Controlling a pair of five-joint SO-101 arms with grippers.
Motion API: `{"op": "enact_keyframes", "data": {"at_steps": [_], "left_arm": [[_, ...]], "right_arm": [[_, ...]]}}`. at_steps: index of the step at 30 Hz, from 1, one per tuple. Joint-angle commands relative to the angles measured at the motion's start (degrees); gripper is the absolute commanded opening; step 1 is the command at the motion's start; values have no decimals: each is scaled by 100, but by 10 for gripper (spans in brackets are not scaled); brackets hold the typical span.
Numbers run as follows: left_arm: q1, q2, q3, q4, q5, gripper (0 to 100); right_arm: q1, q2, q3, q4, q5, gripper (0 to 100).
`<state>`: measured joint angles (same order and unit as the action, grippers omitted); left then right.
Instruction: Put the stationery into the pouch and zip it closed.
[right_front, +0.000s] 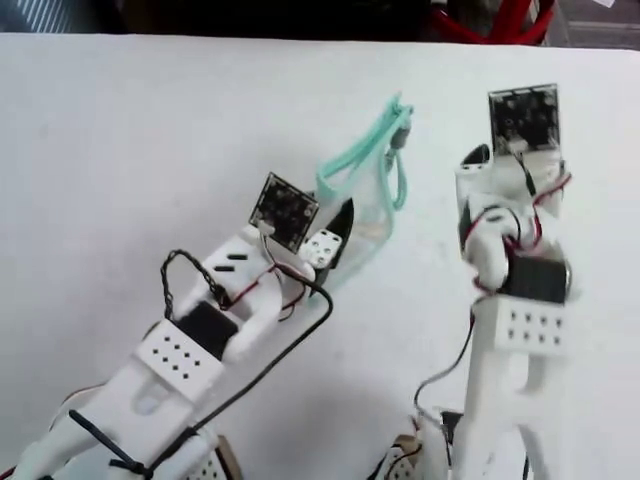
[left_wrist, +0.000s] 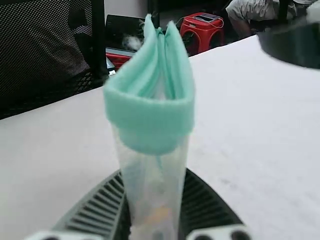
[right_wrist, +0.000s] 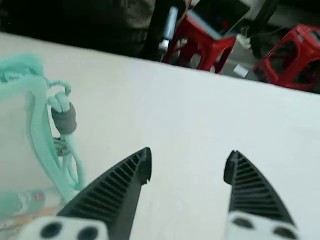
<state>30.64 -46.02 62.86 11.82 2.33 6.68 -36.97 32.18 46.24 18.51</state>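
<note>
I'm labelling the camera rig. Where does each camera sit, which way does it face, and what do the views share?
High: fixed above the table, looking down; left arm and right arm both show.
Left wrist: on the left arm, looking along the left fingers, shut on the pouch.
Right wrist: on the right arm, looking between the open right fingers across the table toward a red stool.
Shared: all three show the pouch.

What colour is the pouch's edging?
Mint green edging on a clear pouch, best seen in the left wrist view.
</note>
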Motion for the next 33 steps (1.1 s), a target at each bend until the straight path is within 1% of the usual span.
{"op": "enact_keyframes", "data": {"at_steps": [1, 4, 6, 8, 11, 14, 16, 18, 21, 24, 28, 33], "left_arm": [[-110, 13, -35, -114, -9, 27], [-110, 13, -35, -114, -9, 27], [-110, 13, -35, -114, -9, 27], [-110, 13, -35, -114, -9, 27], [-110, 13, -35, -114, -9, 27], [-110, 13, -44, -114, -9, 27], [-110, 13, -44, -114, -9, 27], [-110, 13, -44, -114, -9, 27], [-110, 13, -44, -114, -9, 27], [-110, 13, -44, -114, -9, 27], [-110, 13, -35, -114, -9, 27], [-101, 13, -35, -114, -9, 27]], "right_arm": [[110, 1182, -598, -119, 88, 237], [233, 1789, -985, -119, 88, 237], [163, 1956, -1064, -163, 88, 237], [-101, 2062, -1011, -462, 97, 237], [-303, 2044, -686, -1200, 88, 237], [-400, 1666, -290, -1534, -167, 237], [-505, 1226, 176, -1587, -413, 237], [-708, 716, 782, -1833, -457, 237], [-1015, 75, 1758, -2519, -484, 237], [-1314, -259, 2400, -3257, -484, 224], [-1464, -251, 2488, -3459, -484, 185], [-1525, -215, 2462, -3503, -730, 233]]}}
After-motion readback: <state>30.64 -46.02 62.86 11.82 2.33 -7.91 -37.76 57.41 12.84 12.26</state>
